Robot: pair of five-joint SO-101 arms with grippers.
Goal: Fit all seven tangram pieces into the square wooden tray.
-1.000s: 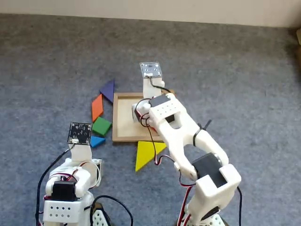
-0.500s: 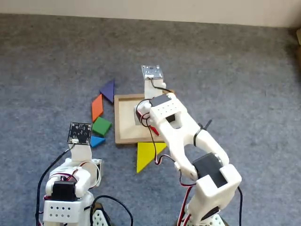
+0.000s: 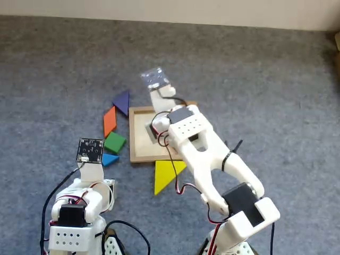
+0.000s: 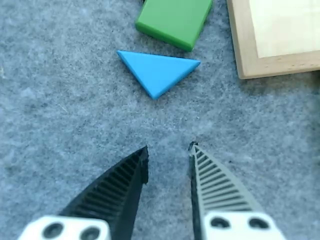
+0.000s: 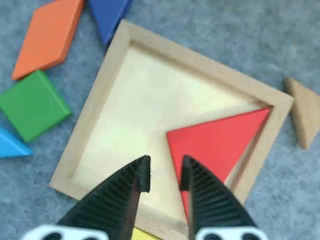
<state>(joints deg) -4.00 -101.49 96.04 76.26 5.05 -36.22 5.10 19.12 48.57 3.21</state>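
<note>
The square wooden tray [image 3: 133,139] lies mid-table. A red triangle [image 5: 220,142] rests inside it, against one corner. My right gripper [image 5: 162,172] hovers over the tray's bare floor beside the red piece, slightly open and holding nothing. Left of the tray lie a dark blue triangle [image 3: 122,101], an orange parallelogram [image 3: 109,120], a green square [image 3: 114,142] and a light blue triangle [image 3: 110,159]. A yellow triangle [image 3: 166,174] sits in front of the tray. A plain wooden triangle [image 5: 304,117] lies just outside the tray. My left gripper [image 4: 167,150] stands open over carpet, short of the light blue triangle [image 4: 157,72].
Grey carpet covers the whole table. The right arm's white body [image 3: 207,154] stretches over the tray's right side and hides it from above. The left arm's base [image 3: 74,218] stands at the front left. Open carpet spreads to the right and at the back.
The right arm's wrist has swung leftward over the tray, and the tray slid slightly right. The left arm has not moved.
</note>
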